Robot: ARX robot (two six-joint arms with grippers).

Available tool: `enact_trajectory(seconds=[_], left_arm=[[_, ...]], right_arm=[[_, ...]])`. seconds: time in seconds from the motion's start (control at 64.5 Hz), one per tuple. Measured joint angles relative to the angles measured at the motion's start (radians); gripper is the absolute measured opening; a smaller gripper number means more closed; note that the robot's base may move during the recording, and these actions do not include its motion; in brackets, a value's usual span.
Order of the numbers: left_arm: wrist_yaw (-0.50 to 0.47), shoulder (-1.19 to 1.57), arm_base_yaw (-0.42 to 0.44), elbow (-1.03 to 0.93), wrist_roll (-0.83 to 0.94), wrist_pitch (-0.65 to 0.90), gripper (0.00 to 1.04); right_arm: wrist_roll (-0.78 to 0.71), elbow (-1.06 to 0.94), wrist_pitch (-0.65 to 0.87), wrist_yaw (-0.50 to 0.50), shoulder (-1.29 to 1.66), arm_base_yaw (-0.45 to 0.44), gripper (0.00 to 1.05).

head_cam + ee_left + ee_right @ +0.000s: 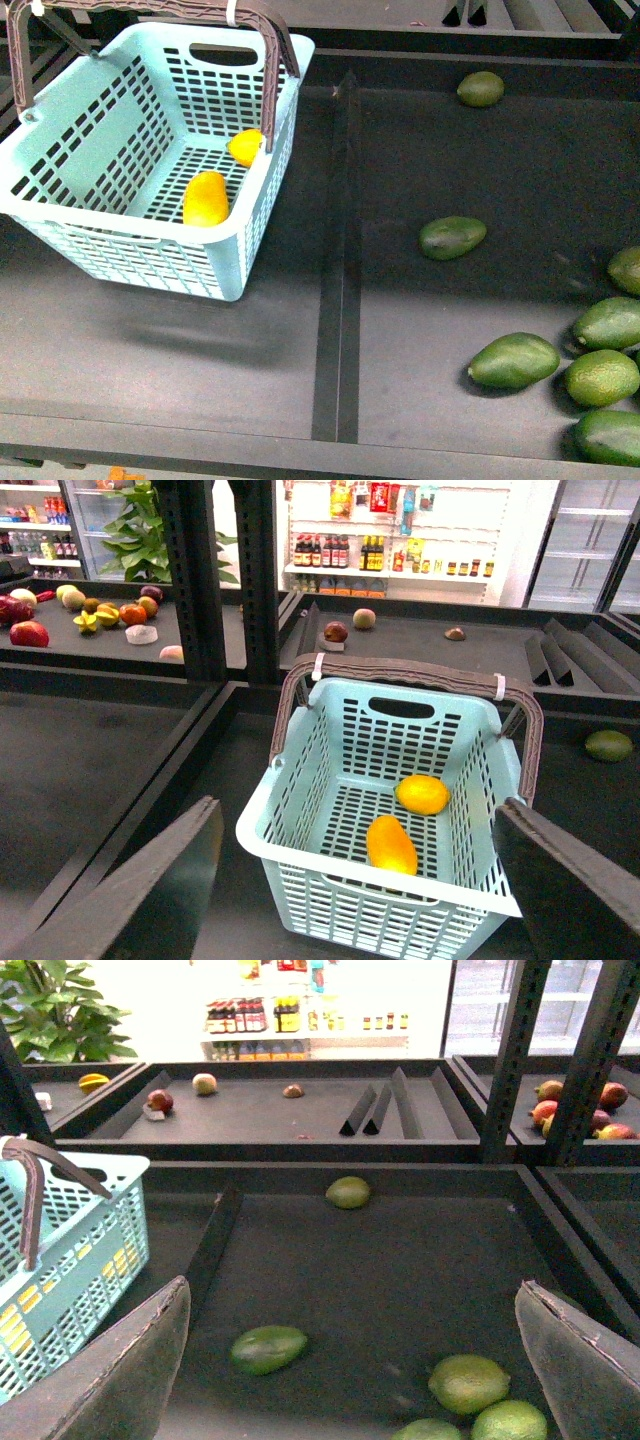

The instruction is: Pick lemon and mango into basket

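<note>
both spread, empty grippers, left gripper [365, 880] and right gripper [355, 1360], hang back while mango [205, 198] and lemon [246, 146] lie inside the basket [120, 110], so the task looks finished and only retreat remains.

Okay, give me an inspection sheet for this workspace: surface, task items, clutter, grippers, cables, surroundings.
Surface: dark shelf tray with a central divider.
Job's things: lemon and mango both lie inside the basket, apart from each other.
Clutter: green fruits loose on the right section, most grouped near its right edge.
Grippers: left gripper open above the basket; right gripper open above the green fruits; both empty.
Cables: nothing seen.
Surroundings: store shelves with bottles, other fruit displays, a leafy plant.
</note>
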Motion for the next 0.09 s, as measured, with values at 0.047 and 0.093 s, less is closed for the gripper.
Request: enact_trajectory(seconds=[0.047,0.093], left_arm=[[0.000,0.000,0.000,0.000,0.000,0.000,0.99],[0.000,0.000,0.000,0.000,0.002,0.000,0.98]], right_arm=[[0.000,0.000,0.000,0.000,0.000,0.000,0.96],[0.000,0.000,0.000,0.000,0.000,0.000,0.96]])
